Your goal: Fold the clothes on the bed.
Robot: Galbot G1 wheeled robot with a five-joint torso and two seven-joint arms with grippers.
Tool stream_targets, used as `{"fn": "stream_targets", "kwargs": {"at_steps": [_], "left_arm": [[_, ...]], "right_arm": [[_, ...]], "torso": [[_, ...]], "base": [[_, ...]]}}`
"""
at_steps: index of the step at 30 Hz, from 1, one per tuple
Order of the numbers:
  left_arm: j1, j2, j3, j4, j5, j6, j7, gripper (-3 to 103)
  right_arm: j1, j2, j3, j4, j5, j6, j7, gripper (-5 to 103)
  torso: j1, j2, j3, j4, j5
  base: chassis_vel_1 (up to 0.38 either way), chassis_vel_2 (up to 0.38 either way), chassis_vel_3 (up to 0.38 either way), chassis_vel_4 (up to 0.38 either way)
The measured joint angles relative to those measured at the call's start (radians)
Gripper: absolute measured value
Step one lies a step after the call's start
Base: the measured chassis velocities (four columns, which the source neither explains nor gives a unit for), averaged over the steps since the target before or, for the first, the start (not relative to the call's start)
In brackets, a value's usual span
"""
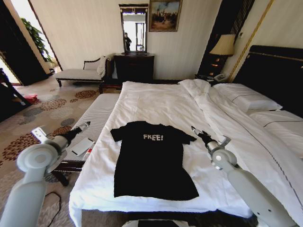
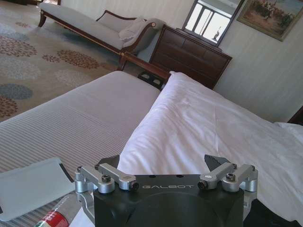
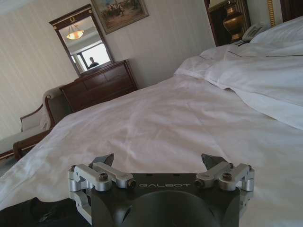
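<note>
1. Left gripper (image 1: 85,125) hovers beside the bed's (image 1: 156,101) left edge, above the bench (image 1: 97,116), fingers spread wide, empty.
2. Black T-shirt (image 1: 151,163) lies flat on the white sheet, between both grippers.
3. Right gripper (image 1: 195,129) hangs just beside the shirt's right sleeve, fingers wide, empty.

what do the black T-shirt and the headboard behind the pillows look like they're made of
The black short-sleeved T-shirt looks like soft matte knit fabric, probably cotton: it lies limp with gentle wrinkles, its white lettering apparently printed. The tall dark headboard looks like dark wood with a light trim line, though padding can't be ruled out.
</note>
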Motion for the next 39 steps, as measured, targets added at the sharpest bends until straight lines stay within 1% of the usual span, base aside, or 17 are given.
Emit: {"fn": "stream_targets", "kwargs": {"at_steps": [1,4,6,9,10,12,14,17,20,21,23,25,29,36,37,38,39], "left_arm": [[0.0,0.0,0.0,0.0,0.0,0.0,0.0,100],[0.028,-0.02,-0.023,0.009,0.026,0.0,0.007,100],[0.034,-0.023,-0.034,0.015,0.027,0.001,0.005,100],[0.073,-0.025,-0.071,0.045,0.035,0.0,-0.023,100],[0.073,-0.025,-0.071,0.045,0.035,0.0,-0.023,100],[0.124,-0.029,-0.083,0.063,0.078,0.001,-0.014,100],[0.15,-0.038,-0.09,0.066,0.092,0.001,-0.006,100],[0.184,-0.053,-0.096,0.063,0.105,0.001,-0.002,100],[0.252,-0.077,-0.104,0.048,0.164,0.001,0.02,100],[0.252,-0.077,-0.104,0.048,0.164,0.001,0.02,100],[0.288,-0.088,-0.113,0.041,0.195,0.001,0.031,100],[0.292,-0.089,-0.115,0.04,0.197,0.001,0.031,100],[0.326,-0.101,-0.142,0.029,0.204,0.001,0.027,100],[0.327,-0.096,-0.17,0.002,0.189,0.0,0.011,100],[0.324,-0.095,-0.173,-0.002,0.183,0.0,0.007,100],[0.32,-0.093,-0.176,-0.007,0.177,0.0,0.0,100],[0.32,-0.093,-0.176,-0.007,0.177,0.0,0.0,100]], "right_arm": [[0.0,0.0,0.0,0.0,0.0,0.0,0.0,100],[-0.006,0.041,0.001,-0.019,-0.01,-0.011,0.038,100],[-0.009,0.051,0.003,-0.022,-0.012,-0.013,0.046,100],[-0.029,0.084,0.022,-0.017,-0.008,-0.035,0.09,100],[-0.029,0.084,0.022,-0.017,-0.008,-0.035,0.09,100],[-0.057,0.103,0.039,0.007,0.014,-0.059,0.124,100],[-0.073,0.113,0.048,0.02,0.029,-0.067,0.135,100],[-0.092,0.124,0.058,0.034,0.048,-0.072,0.142,100],[-0.117,0.149,0.074,0.061,0.116,-0.081,0.153,100],[-0.117,0.149,0.074,0.061,0.116,-0.081,0.153,100],[-0.121,0.175,0.083,0.073,0.172,-0.082,0.154,100],[-0.121,0.178,0.084,0.073,0.179,-0.082,0.154,100],[-0.072,0.24,0.079,0.016,0.22,-0.088,0.145,100],[-0.018,0.264,0.07,-0.09,0.222,-0.089,0.134,100],[-0.012,0.268,0.07,-0.104,0.221,-0.089,0.131,101],[-0.003,0.275,0.07,-0.126,0.22,-0.089,0.126,97],[-0.003,0.275,0.07,-0.126,0.22,-0.089,0.126,97]], "torso": [[0.0,0.0,0.0,0.0,0.0],[0.0,0.0,0.0,-0.0001,0.0004],[0.0,0.0,0.0,-0.0001,0.0005],[0.0,0.0,0.0,0.0001,0.0003],[0.0,0.0,0.0,0.0001,0.0003],[0.0,0.0,0.0,0.0001,0.0],[0.0,0.0,0.0,0.0001,0.0002],[0.0,0.0,0.0,-0.0002,0.0002],[0.0,0.0,0.0,-0.0001,0.0001],[0.0,0.0,0.0,-0.0001,0.0001],[0.0,0.0,0.0,0.0001,0.0002],[0.0,0.0,0.0,0.0001,0.0002],[0.0,0.0,0.0,0.0001,0.0003],[0.0,0.0,0.0,0.0,0.0002],[0.0,0.0,0.0,0.0,0.0002],[0.0,0.0,0.0,-0.0001,0.0002],[0.0,0.0,0.0,-0.0001,0.0002]], "base": [[0.0,0.0,0.0,0.0],[0.0,0.0,0.0,0.0],[0.0,0.0,0.0,0.0],[0.0,0.0,0.0,0.0],[0.0,0.0,0.0,0.0],[0.0,0.0,0.0,0.0],[0.0,0.0,0.0,0.0],[0.0,0.0,0.0,0.0],[0.0,0.0,0.0,0.0],[0.0,0.0,0.0,0.0],[0.0,0.0,0.0,0.0],[0.0,0.0,0.0,0.0],[0.0,0.0,0.0,0.0],[0.0,0.0,0.0,0.0],[0.0,0.0,0.0,0.0],[0.0,0.0,0.0,0.0],[0.0,0.0,0.0,0.0]]}}
